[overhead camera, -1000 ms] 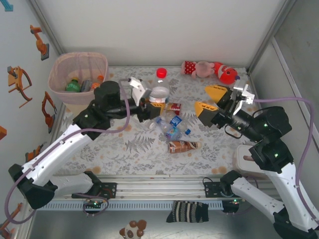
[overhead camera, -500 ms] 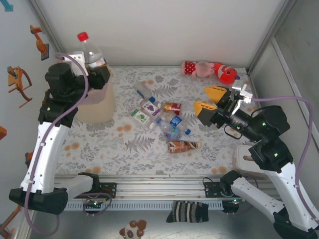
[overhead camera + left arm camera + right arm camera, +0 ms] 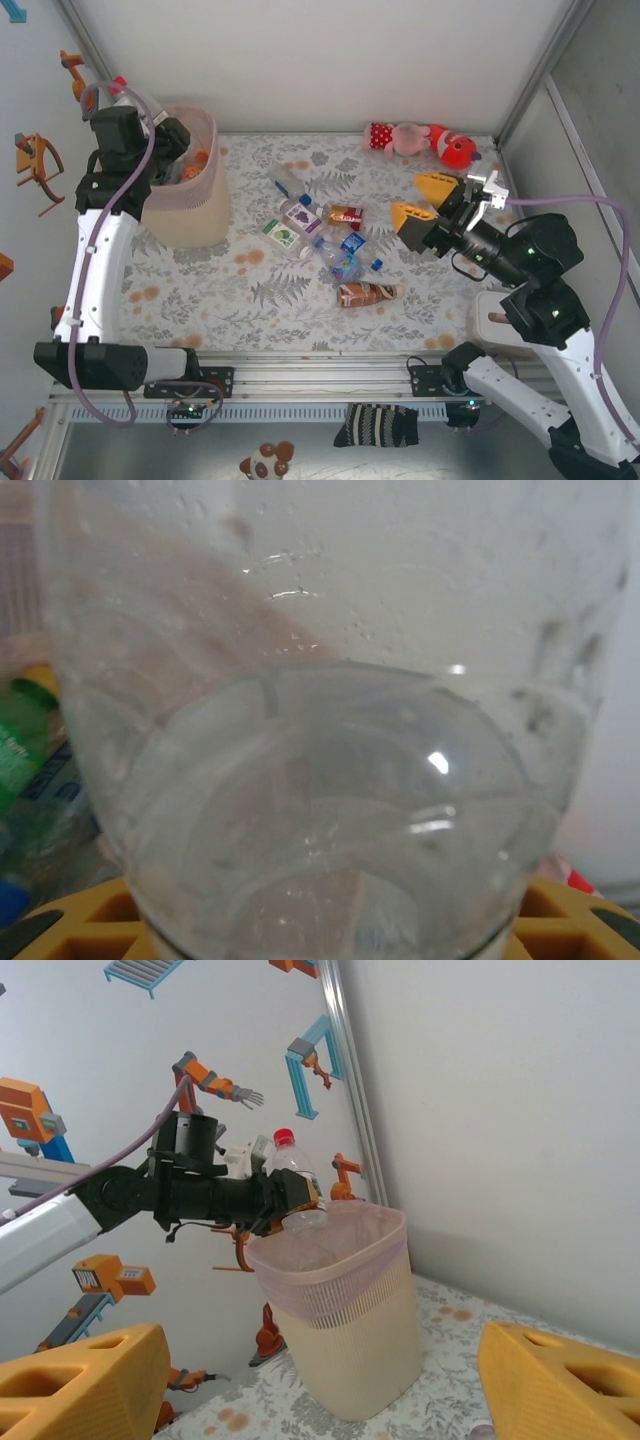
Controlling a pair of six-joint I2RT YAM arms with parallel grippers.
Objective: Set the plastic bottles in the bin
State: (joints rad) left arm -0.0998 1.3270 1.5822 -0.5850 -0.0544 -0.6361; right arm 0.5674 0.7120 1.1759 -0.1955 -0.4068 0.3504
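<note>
My left gripper [image 3: 297, 1203] is clamped on a clear bottle [image 3: 292, 1172] with a red cap [image 3: 284, 1138]. My yellow fingers [image 3: 75, 925] press on either side of its lower body. I hold it upright, cap up, at the mouth of the bin [image 3: 350, 1345], with its base about level with the rim on the side nearest the left wall. My left wrist camera looks straight into the bottle's clear wall [image 3: 330, 730]. Past its left side I make out a green bottle [image 3: 18, 755] lying down inside the bin.

The bin [image 3: 195, 212] stands in the far-left corner of the table [image 3: 250, 300], close to the wall.

My right gripper [image 3: 424, 202] hangs over the right half of the table with its fingers [image 3: 410, 218] apart and nothing between them. It points leftward across the table towards the bin.

Just to its left, in the middle of the table, the loose bottles [image 3: 322, 232] lie on their sides in a close group. Several are clear with blue, purple or green labels. A brown bottle [image 3: 368, 293] lies nearest my bases, a little apart from the others. All of these are well apart from the bin.

A pink-and-red plush toy [image 3: 420, 140] lies along the far edge, beyond my right gripper.
</note>
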